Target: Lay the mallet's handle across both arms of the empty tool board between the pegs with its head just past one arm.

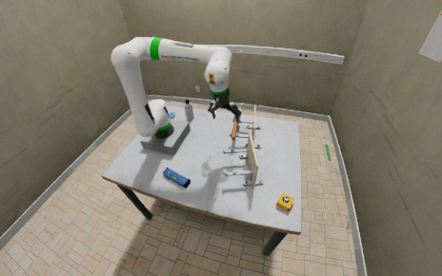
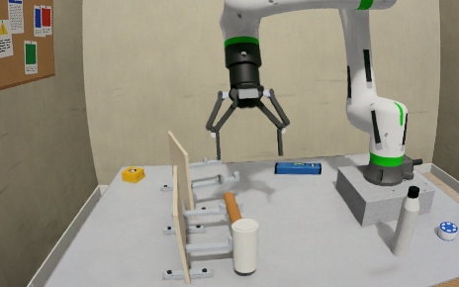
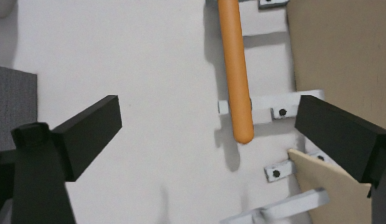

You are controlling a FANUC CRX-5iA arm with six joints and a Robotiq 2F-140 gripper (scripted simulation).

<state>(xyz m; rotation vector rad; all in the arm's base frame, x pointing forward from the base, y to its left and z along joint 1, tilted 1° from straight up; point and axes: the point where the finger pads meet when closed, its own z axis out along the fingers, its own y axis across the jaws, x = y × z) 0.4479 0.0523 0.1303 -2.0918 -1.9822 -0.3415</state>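
Note:
The mallet has an orange handle [image 2: 231, 208] and a white head [image 2: 244, 245]. It lies across the arms of the nearer wooden tool board [image 2: 179, 238], with the head past the front arm. The handle also shows in the top view [image 1: 234, 128] and in the wrist view [image 3: 235, 70]. The empty tool board [image 2: 179, 160] stands behind it, its grey arms [image 2: 214, 179] bare; it also shows in the top view [image 1: 252, 162]. My gripper [image 2: 248, 150] is open and empty. It hangs well above the table, over the handle's free end [image 3: 243, 134].
A blue spirit level [image 2: 298, 168] lies behind the gripper. A yellow box [image 2: 133, 173] sits at the far left corner. A white bottle [image 2: 406, 220] and a blue-white disc [image 2: 448, 230] stand at the right, by the grey robot base block [image 2: 383, 195].

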